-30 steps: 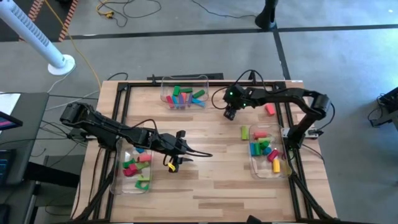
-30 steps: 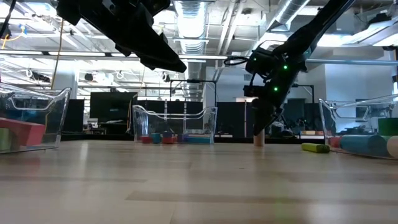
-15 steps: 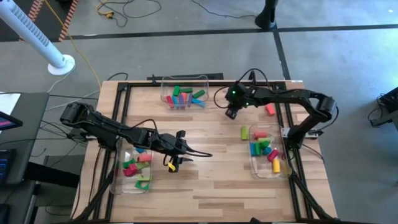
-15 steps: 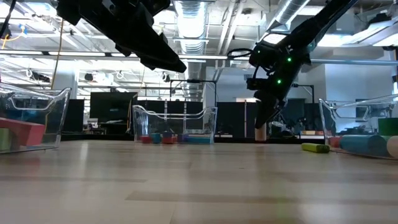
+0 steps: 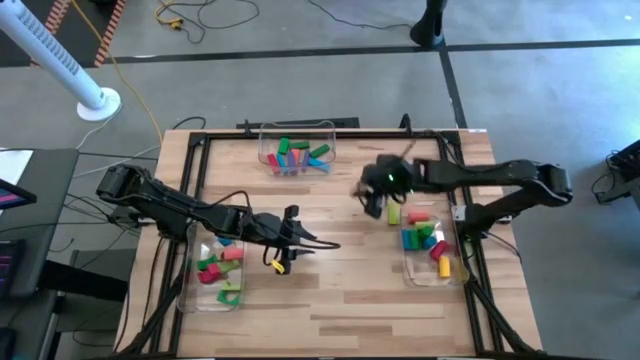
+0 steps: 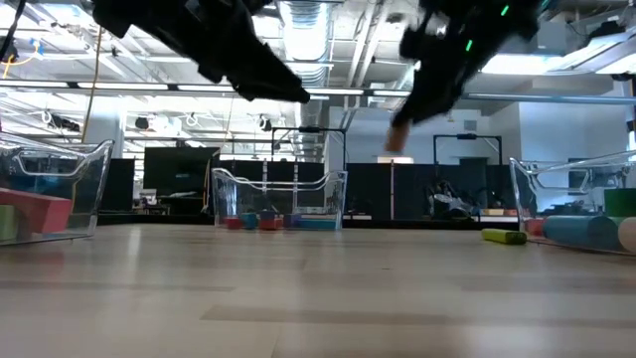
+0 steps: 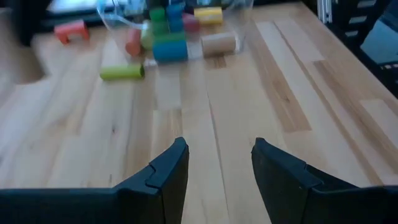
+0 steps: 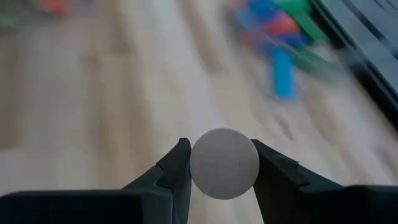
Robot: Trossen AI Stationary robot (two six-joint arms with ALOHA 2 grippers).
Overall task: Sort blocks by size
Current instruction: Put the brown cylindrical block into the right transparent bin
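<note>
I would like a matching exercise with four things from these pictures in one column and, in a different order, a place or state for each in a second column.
Things:
1. tan cylinder
2. yellow-green cylinder
3. left gripper
4. red arch block

Places or states:
A. open, holding nothing
B. alone on the table, away from the bins
C. clamped in the right gripper
D. on the table beside the right-hand bin

Pairs: 1-C, 2-D, 3-A, 4-B
</note>
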